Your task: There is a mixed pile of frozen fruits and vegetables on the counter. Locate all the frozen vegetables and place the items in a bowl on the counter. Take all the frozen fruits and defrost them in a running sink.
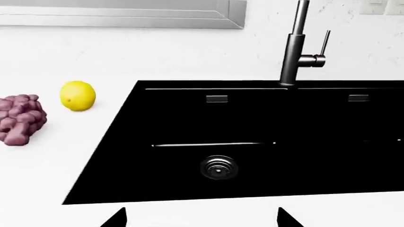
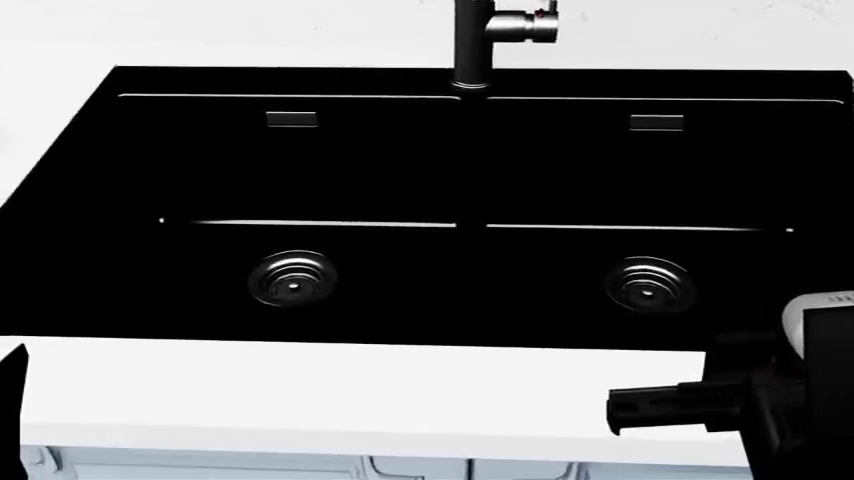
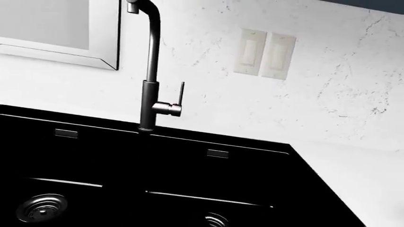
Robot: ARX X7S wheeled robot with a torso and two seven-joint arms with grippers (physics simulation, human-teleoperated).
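Nothing is being carried yet: the left end effector point(image 1: 200, 218), fingers apart, is facing the glossy black double-basin sink point(image 1: 252, 123); the right one's state cannot be told. The bright yellow oval lemon point(image 1: 77, 96) and pink-red bumpy berry cluster point(image 1: 21, 118) are sitting on the white counter point(image 1: 57, 161) beside the sink; the next move probably means reaching for one.

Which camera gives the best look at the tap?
The right wrist view: the tap shows from base to bend, lever included. The left wrist view cuts off its top, and the head view catches only its base and lever.

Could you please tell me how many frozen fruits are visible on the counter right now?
2. The lemon and the berry cluster sit close together on the counter, beside the sink, seen only in the left wrist view. Others may lie outside the views.
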